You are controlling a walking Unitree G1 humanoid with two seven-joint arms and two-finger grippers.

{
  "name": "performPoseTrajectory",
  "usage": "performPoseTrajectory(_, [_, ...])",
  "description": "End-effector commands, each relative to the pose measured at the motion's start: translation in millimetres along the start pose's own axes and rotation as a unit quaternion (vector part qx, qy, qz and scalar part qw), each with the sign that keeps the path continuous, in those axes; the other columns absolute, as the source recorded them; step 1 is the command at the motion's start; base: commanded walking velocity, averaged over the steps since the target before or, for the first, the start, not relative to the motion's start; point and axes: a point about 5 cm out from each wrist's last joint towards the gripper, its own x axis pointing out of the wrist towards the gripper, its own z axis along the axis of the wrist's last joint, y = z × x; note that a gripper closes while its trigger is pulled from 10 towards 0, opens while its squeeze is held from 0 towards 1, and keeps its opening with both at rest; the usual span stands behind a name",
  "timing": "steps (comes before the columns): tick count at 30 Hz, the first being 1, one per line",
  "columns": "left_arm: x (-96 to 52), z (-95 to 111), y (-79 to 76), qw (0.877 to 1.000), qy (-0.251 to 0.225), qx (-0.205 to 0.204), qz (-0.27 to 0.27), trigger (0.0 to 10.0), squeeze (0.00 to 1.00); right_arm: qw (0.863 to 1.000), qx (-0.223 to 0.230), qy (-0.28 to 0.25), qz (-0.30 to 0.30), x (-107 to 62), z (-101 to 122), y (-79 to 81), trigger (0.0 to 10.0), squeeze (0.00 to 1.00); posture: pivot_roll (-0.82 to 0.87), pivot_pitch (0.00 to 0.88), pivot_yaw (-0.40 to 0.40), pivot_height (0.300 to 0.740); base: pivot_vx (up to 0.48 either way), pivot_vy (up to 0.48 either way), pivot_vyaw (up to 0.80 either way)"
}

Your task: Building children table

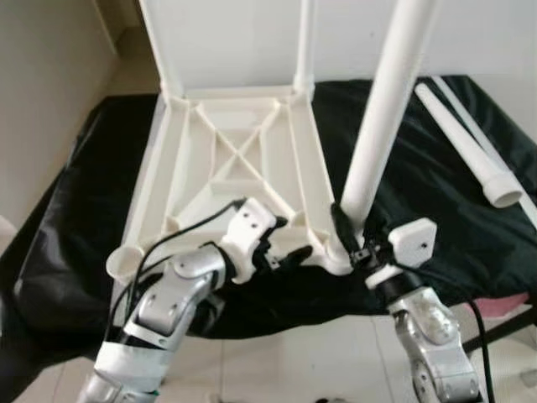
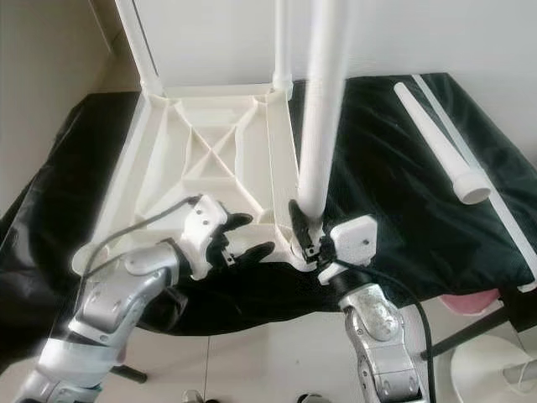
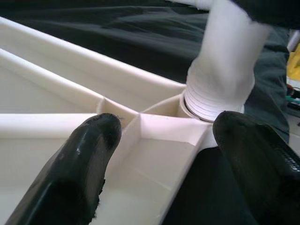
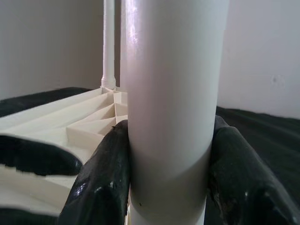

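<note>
A white plastic table top (image 1: 155, 168) lies upside down on a black cloth. Two white legs (image 2: 283, 38) stand in its far corners. A third leg (image 1: 382, 117) stands tilted in the near right corner socket (image 3: 211, 105), threads showing at its base. My right gripper (image 1: 351, 231) is shut on this leg low down, one black finger (image 4: 101, 183) on each side. My left gripper (image 1: 285, 243) is open just left of that corner, its fingers (image 3: 79, 164) astride the table's near rim. The near left socket (image 1: 126, 264) holds nothing.
A loose white leg (image 1: 470, 143) and a thin white strip (image 2: 478, 159) lie on the cloth at the right. A white wall rises behind. Tiled floor runs along the near edge, with a pink thing (image 1: 503, 306) and a white round base (image 2: 495, 361) at the lower right.
</note>
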Motion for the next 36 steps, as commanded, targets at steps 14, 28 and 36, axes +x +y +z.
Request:
performPoseTrajectory(14, [-7.9, 4.8, 3.2, 1.0, 0.008, 0.007, -0.009, 10.0, 0.0, 0.998, -0.006, 0.028, 0.05, -16.7, -24.0, 17.9, 10.0, 0.0, -0.05, 0.129, 0.068, 0.74, 0.0, 0.0, 0.0])
performPoseTrajectory(28, [-8.1, 6.3, 4.2, 1.0, 0.01, 0.009, -0.012, 10.0, 0.0, 0.997, 0.049, 0.065, 0.001, -20.4, -38.4, 7.4, 10.0, 0.0, -0.05, 0.131, 0.075, 0.74, 0.0, 0.0, 0.0])
performPoseTrajectory(36, [-7.7, 6.0, 3.9, 1.0, 0.012, 0.009, -0.013, 10.0, 0.0, 0.995, 0.068, 0.079, -0.01, -18.0, -41.4, 3.1, 10.0, 0.0, -0.05, 0.13, 0.074, 0.74, 0.0, 0.0, 0.0])
